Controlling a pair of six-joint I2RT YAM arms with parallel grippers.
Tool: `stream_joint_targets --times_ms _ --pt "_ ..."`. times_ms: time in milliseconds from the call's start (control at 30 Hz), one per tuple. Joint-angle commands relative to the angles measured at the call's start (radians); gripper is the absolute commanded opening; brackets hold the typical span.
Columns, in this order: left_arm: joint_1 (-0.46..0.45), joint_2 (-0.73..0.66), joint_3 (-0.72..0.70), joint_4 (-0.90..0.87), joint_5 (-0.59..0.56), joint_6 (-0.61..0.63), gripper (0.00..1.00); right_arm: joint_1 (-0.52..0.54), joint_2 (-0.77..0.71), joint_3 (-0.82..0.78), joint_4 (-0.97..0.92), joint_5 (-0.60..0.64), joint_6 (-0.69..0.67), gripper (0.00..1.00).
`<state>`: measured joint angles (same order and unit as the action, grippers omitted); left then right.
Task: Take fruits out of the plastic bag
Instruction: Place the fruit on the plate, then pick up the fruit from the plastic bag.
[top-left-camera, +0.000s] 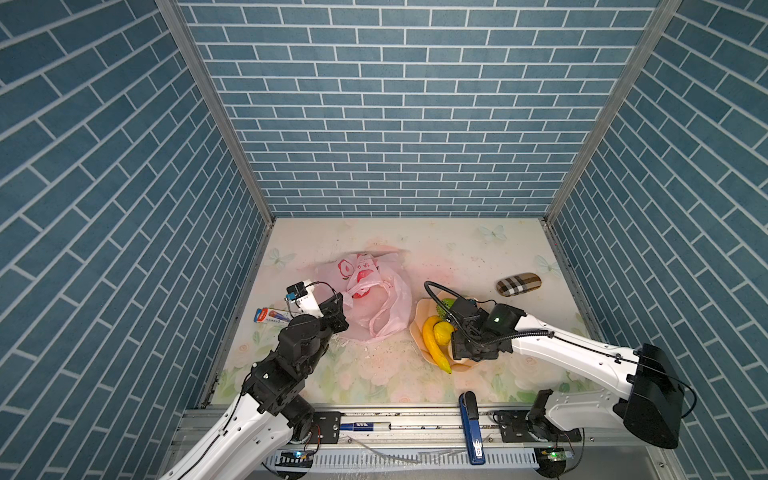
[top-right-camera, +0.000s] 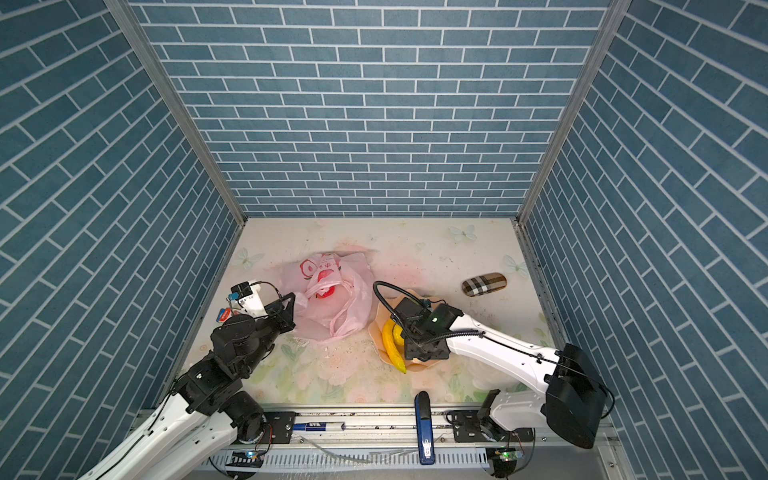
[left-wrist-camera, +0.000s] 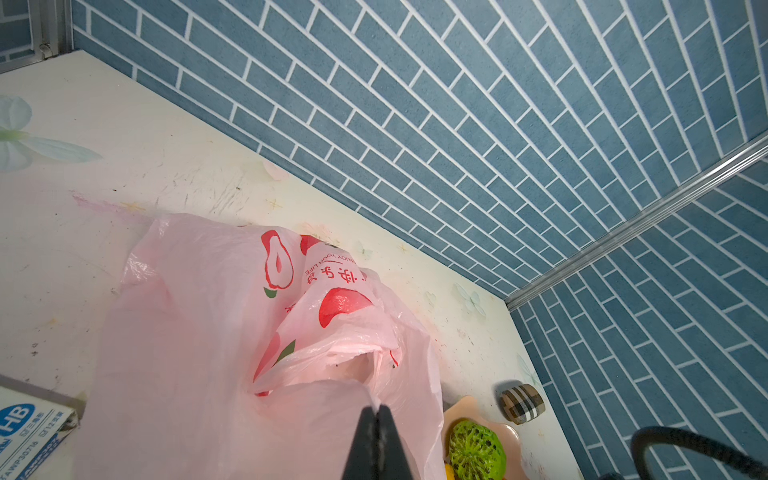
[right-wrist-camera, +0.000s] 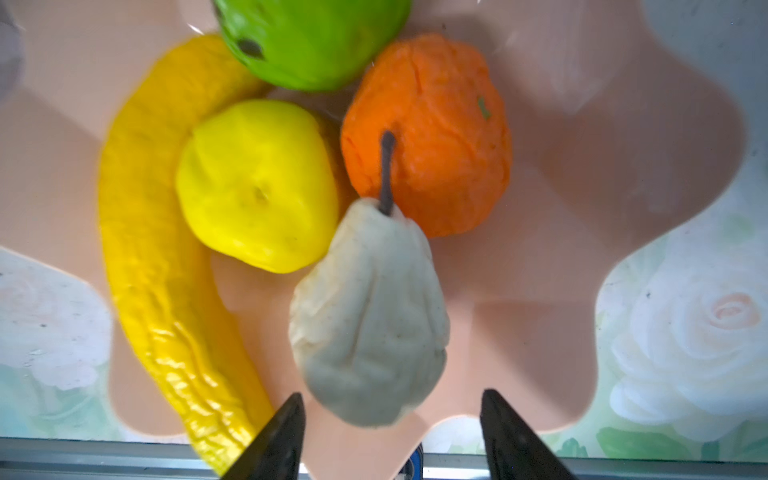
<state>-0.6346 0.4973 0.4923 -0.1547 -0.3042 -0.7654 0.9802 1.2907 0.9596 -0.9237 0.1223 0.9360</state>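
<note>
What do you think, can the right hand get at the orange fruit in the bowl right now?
Probably yes. The right hand hangs open just over the bowl, and the orange fruit lies uncovered. Only the white pear sits between, so it might get nudged.

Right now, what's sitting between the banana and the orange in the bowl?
The lemon, seen in the right wrist view: it sits between the banana and the orange, inside the bowl.

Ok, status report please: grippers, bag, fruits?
Left gripper shut on bag. Right gripper open over bowl; pear free. Banana, lemon, orange, green fruit in bowl. Bag's inside not visible. No obstacle seen.
</note>
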Motion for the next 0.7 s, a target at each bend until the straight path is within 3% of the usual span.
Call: stream_joint_targets --times_ms 0,200,367,667 --pt "-0.006 -0.019 0.017 -0.028 -0.037 0.033 0.00 0.006 -0.025 0.130 -0.032 0.043 -0.052 0.64" --pt "-0.005 -0.026 0.034 -0.059 -0.053 0.049 0.00 0.033 0.108 0.341 0.092 0.028 -0.236 0.58" --pt "-0.005 -0.037 0.011 -0.044 -0.088 0.022 0.00 0.072 0.321 0.513 0.303 -0.004 -0.365 0.57" --pt "-0.005 -0.074 0.012 -0.070 -0.162 -0.030 0.00 0.081 0.617 0.658 0.589 -0.093 -0.384 0.57"
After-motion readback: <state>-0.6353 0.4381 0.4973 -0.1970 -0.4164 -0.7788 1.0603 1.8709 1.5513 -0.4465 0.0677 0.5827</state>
